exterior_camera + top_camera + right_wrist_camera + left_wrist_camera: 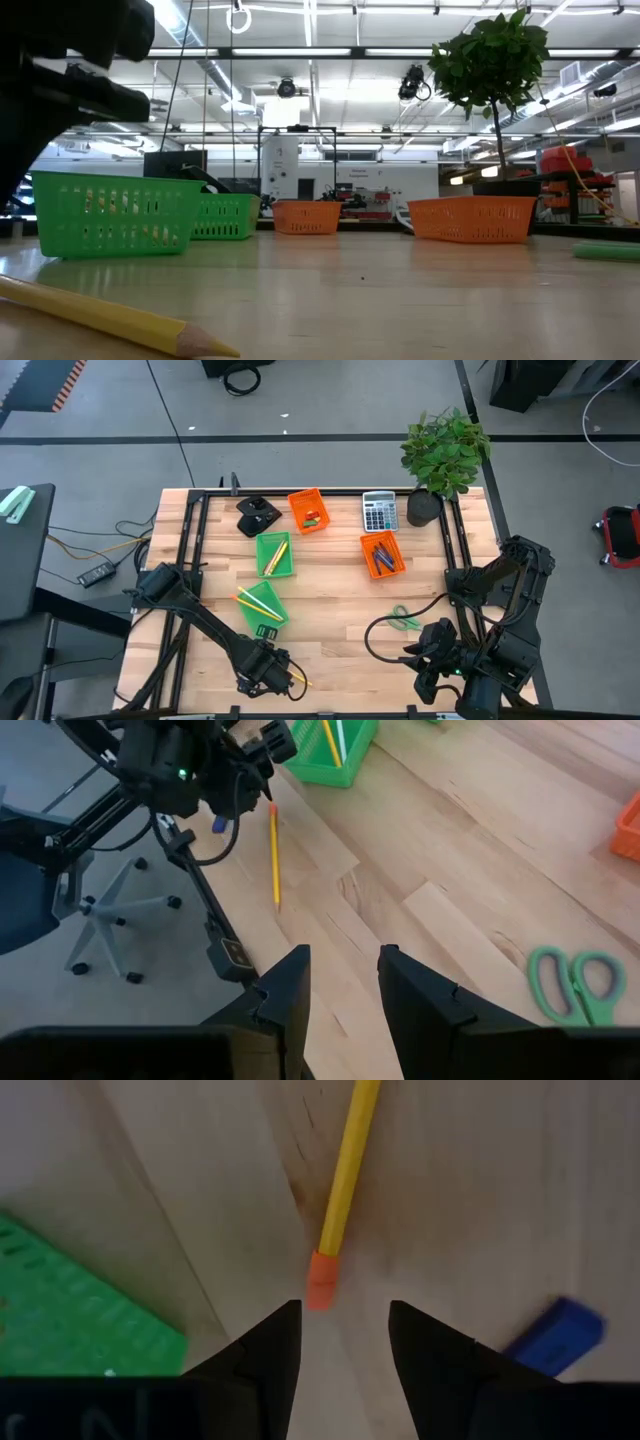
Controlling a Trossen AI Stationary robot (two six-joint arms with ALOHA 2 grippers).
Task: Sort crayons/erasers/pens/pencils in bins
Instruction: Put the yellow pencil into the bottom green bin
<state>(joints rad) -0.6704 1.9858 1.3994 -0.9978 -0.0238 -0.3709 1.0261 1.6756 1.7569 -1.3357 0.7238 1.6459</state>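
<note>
A: Risk first: pencil (346,1175) lies flat on the table (330,635) near the front edge, orange eraser tip toward the left gripper (343,1342). Fingers are parted w/ nothing between them, and the tip sits just ahead of the gap, a bit off to one finger's side. If it closes like that, I'd guess one finger hits first and the pencil rolls or skids, maybe off the edge.

B: Anything else nearby?

A: Blue eraser (555,1337) just beside the other finger; could get knocked along. Corner of the near green bin (70,1305) on the opposite side, so a wide swing may bump it.

B: Right arm?

A: Right gripper (342,982) waits over the front right of the table, fingers apart, holding nothing. Green scissors (572,982) lie near it, untouched.

B: Bins?

A: Four. Near green bin (264,604) has a yellow pencil and a white one, one poking out over the rim. Far green bin (275,555) has another yellow pencil or two. Back orange bin (308,510) holds small bits, red and green, prob. erasers. Right orange bin (383,554) holds short dark sticks, pens I think; can't tell how many.

B: Non-task stuff?

A: Calculator (379,512) and potted plant (445,452) at the back, not in the way.
</note>
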